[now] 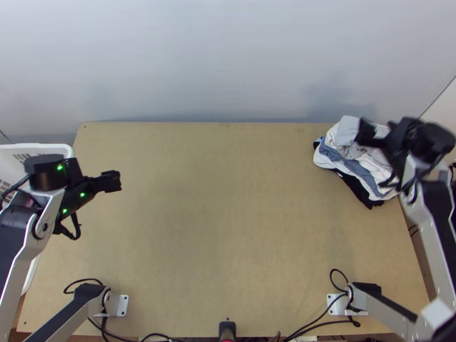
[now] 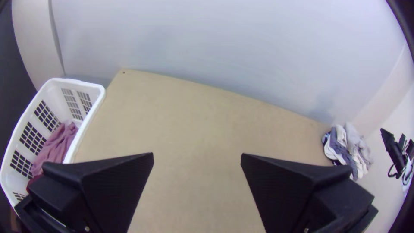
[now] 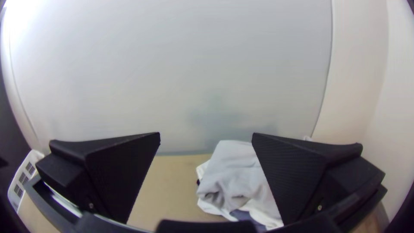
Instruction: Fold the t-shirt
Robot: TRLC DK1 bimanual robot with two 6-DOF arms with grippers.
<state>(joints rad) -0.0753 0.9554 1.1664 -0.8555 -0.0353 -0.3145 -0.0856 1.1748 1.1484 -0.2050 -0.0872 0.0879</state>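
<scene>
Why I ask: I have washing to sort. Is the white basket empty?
Not empty: the left wrist view shows pink cloth bunched inside the white basket. How full, I cannot tell.

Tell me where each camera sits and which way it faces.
Top view: fixed high above the table, looking steeply down; left arm and right arm show.
Left wrist view: on that arm's wrist, looking across the table toward the wall; its open left pincer and part of the right arm show.
Right wrist view: on that arm's wrist, facing the wall; its open right pincer shows.
Both wrist views share the white basket and the cloth pile.
</scene>
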